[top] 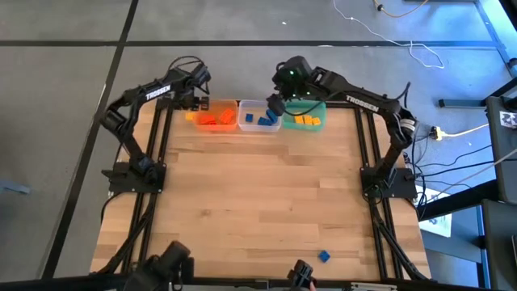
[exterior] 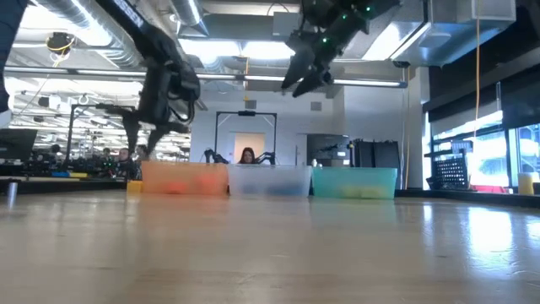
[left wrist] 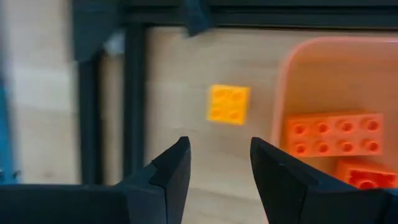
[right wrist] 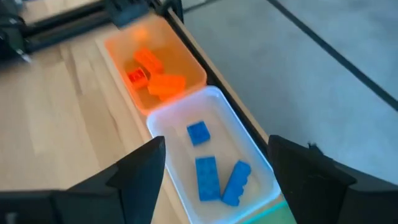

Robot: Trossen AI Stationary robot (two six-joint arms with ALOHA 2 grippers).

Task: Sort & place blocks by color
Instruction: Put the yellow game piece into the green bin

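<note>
Three small rectangular plastic tubs sit in a row at the far edge of the pale wood-grain table (top: 258,194). The translucent orange tub (right wrist: 158,59) holds studded orange bricks (right wrist: 152,71). The clear tub (right wrist: 214,146) in the middle holds three blue bricks (right wrist: 206,177) — one square, two oblong. The green tub (top: 305,118) holds yellow bricks (top: 307,121).

The right gripper (right wrist: 211,186) hangs above the clear tub, its dark angular fingers spread wide with nothing between them. The left gripper (left wrist: 217,180) hovers just outside the orange tub, jaws partly open and empty — beyond its tips a small square yellow-orange brick (left wrist: 229,104) with four studs lies on the bare wood, beside the tub wall and apart from it.

One lone blue brick (top: 324,256) lies on the table near its front edge, well apart from the tubs.
</note>
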